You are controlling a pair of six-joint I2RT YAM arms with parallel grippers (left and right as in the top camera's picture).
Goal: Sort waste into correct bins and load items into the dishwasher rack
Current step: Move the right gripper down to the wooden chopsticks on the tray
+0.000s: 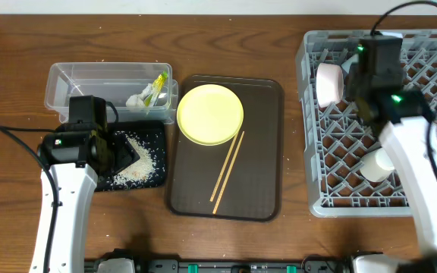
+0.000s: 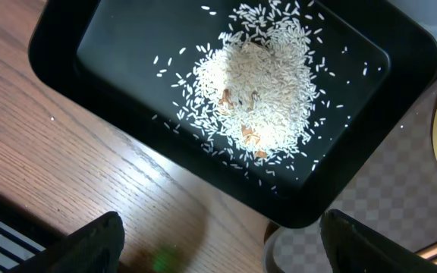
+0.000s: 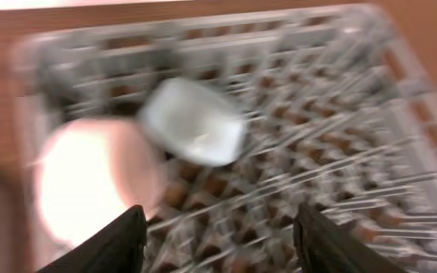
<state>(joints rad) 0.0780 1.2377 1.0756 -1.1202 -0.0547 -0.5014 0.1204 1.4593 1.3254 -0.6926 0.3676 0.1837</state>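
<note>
Two grippers, both spread wide with nothing between the fingers.

Left gripper [image 2: 222, 227] hangs over the near edge of the black tray [image 2: 67, 45]. Rice scraps [image 2: 253, 91] sit in one heap mid-tray with a few stray grains around it, and I see none on the table [image 2: 67, 174]. Food waste looks binned.

Clear tub [image 1: 59, 80], just far of the black tray, holds the wrapper [image 1: 158, 83] and the tissue [image 1: 136, 99], so dry waste is kept apart from food.

Right gripper [image 3: 220, 216] is over the far-left part of the dishwasher rack [image 1: 332, 174]; its wrist view is motion-blurred. White bowl [image 1: 328, 83] stands on edge by the rack's left wall, probably so it drains and saves room. A second pale item [image 1: 376, 164] lies nearer in the rack, partly under the right arm. Could be a cup or a bowl, can't tell.

Not yet loaded: yellow plate [image 1: 210, 114] and two chopsticks [image 1: 227, 173], both on the brown serving tray [image 1: 268, 152] between the bins and the rack. Plate is at the tray's far-left end. Chopsticks run diagonally on its near-right side, at or just beside its rim. A flat plate on a flat tray is probably awkward to pinch, so I'd expect a rim grab.
</note>
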